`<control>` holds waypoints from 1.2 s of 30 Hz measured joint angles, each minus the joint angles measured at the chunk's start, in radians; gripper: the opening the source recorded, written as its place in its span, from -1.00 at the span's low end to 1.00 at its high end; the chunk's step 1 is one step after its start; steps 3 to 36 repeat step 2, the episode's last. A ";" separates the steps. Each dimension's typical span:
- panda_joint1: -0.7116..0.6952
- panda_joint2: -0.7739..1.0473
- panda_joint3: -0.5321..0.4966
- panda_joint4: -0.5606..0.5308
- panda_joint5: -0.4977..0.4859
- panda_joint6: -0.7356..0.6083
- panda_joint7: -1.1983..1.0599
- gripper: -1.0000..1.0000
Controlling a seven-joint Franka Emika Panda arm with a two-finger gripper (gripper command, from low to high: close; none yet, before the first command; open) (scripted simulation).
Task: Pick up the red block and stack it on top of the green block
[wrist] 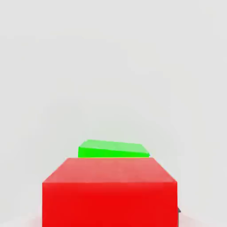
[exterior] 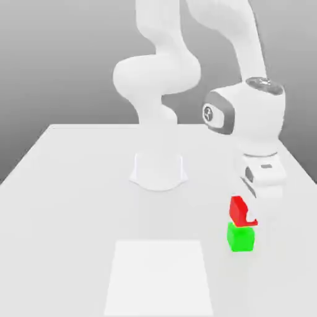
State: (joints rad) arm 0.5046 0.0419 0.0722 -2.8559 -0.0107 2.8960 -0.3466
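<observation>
On the table (exterior: 74, 204), the red block (exterior: 240, 210) is sitting tilted on the green block (exterior: 241, 238) — stacking is looking nearly finished — though I cannot tell whether the gripper (exterior: 251, 207) is gripping.

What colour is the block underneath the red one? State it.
Bright green, plain faces; clearest in the exterior view, directly beneath the red block.

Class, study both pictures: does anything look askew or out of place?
Yes. The red block sits tilted on the green block, not flat and square: in the exterior view one lower corner juts past the green block toward that view's right.
</observation>
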 joint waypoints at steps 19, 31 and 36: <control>0.000 0.000 0.000 0.000 0.000 0.000 0.000 1.00; 0.000 0.000 0.000 0.000 0.000 0.000 0.000 1.00; 0.000 0.000 0.000 0.000 0.000 0.000 0.000 1.00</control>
